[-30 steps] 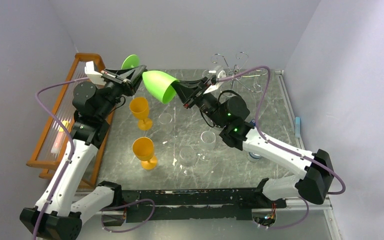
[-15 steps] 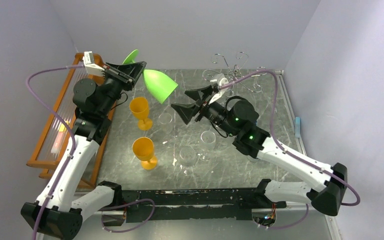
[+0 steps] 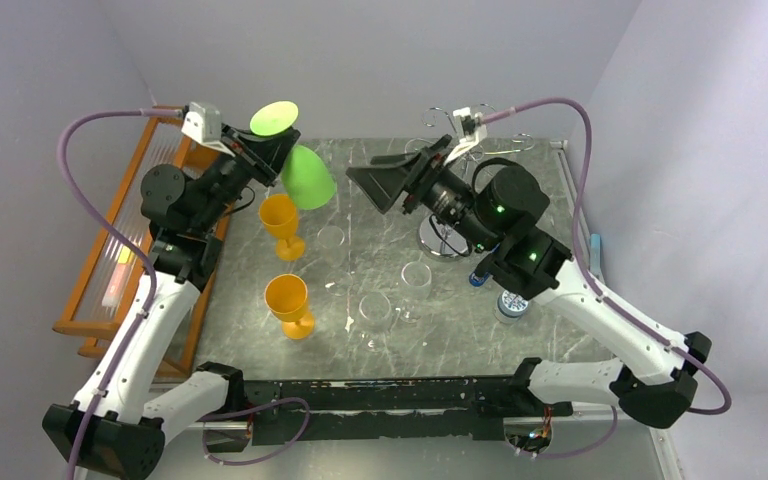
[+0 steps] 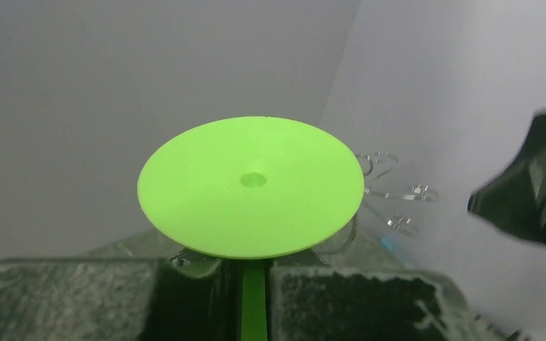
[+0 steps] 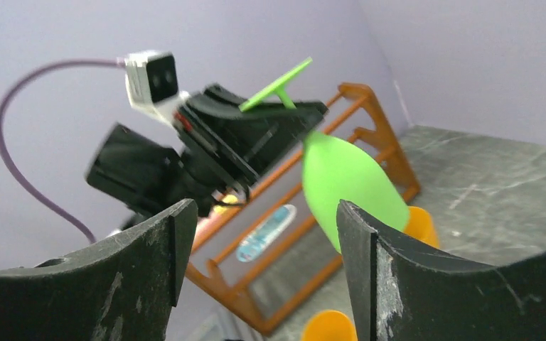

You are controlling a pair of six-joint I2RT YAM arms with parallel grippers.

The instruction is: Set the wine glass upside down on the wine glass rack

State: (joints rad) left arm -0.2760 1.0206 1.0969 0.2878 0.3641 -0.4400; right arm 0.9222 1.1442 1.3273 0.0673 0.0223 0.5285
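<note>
My left gripper [image 3: 276, 150] is shut on the thin stem of a green wine glass [image 3: 306, 178], holding it in the air at the back left. Its flat foot [image 3: 273, 117] points up and its bowl hangs down toward the right, tilted. In the left wrist view the foot [image 4: 251, 186] fills the middle, and the stem [image 4: 254, 302] runs down between the closed jaws. My right gripper [image 3: 378, 178] stands open and empty to the right of the bowl, apart from it. The chrome wine glass rack [image 3: 444, 241] stands behind my right arm, mostly hidden. Through the open right gripper [image 5: 259, 220] I see the green glass [image 5: 348, 181].
Two orange wine glasses [image 3: 282, 222] [image 3: 292, 303] stand under the green one. Clear glasses [image 3: 416, 275] [image 3: 375, 310] stand mid-table. An orange wooden slatted rack [image 3: 130, 240] lines the left edge. A small blue-topped object [image 3: 508, 302] sits beside my right arm.
My right gripper let go of the green bowl, opened and drew back to the right. My left gripper turned the glass so the foot is up and the bowl hangs down.
</note>
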